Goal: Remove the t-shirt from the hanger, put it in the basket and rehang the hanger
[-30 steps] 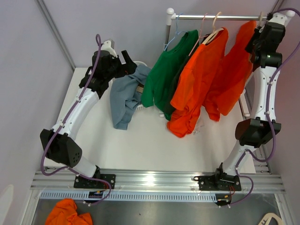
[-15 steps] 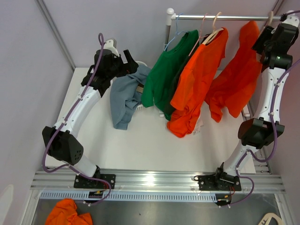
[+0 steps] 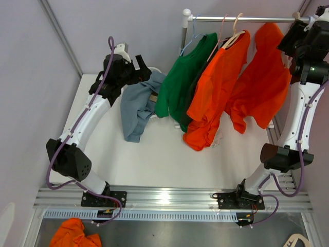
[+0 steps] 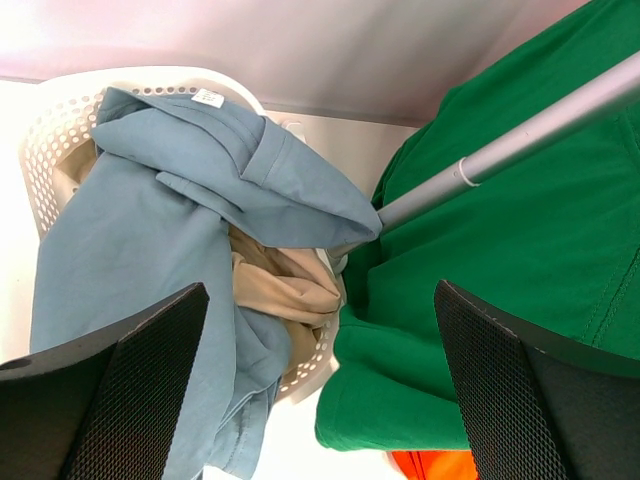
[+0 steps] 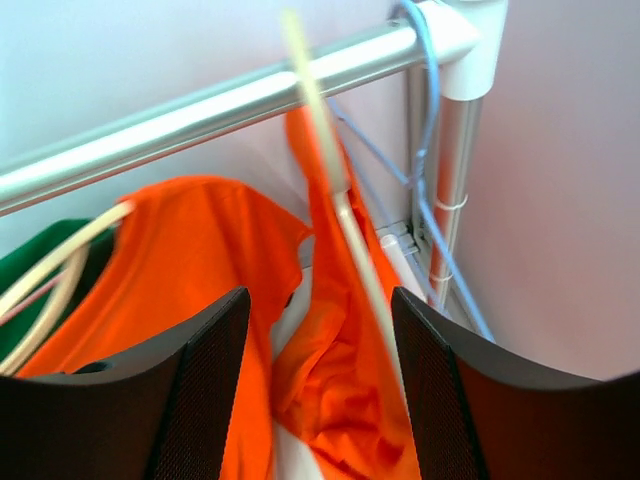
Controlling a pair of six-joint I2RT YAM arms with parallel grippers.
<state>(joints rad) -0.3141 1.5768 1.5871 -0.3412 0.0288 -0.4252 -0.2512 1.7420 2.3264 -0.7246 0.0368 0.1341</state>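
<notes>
White perforated basket [image 4: 60, 130] at table [image 3: 154, 154] back-left. Blue garment [image 4: 130, 250] draped over basket rim onto table; beige cloth [image 4: 280, 285] inside. Metal rail [image 3: 205, 19] on white-capped post [image 3: 184, 36]. Orange cloth [image 3: 77, 234] heaped below table's near edge.

— Flat white table top [image 3: 154, 159]. Bearing what?

— At the far left, a white perforated plastic basket [image 4: 45, 150], stuffed with a grey-blue cotton garment [image 4: 130, 250] and a beige cloth [image 4: 285, 290], the garment spilling over the rim. Just right of it, an upright grey metal rack post [image 3: 184, 37].
</notes>
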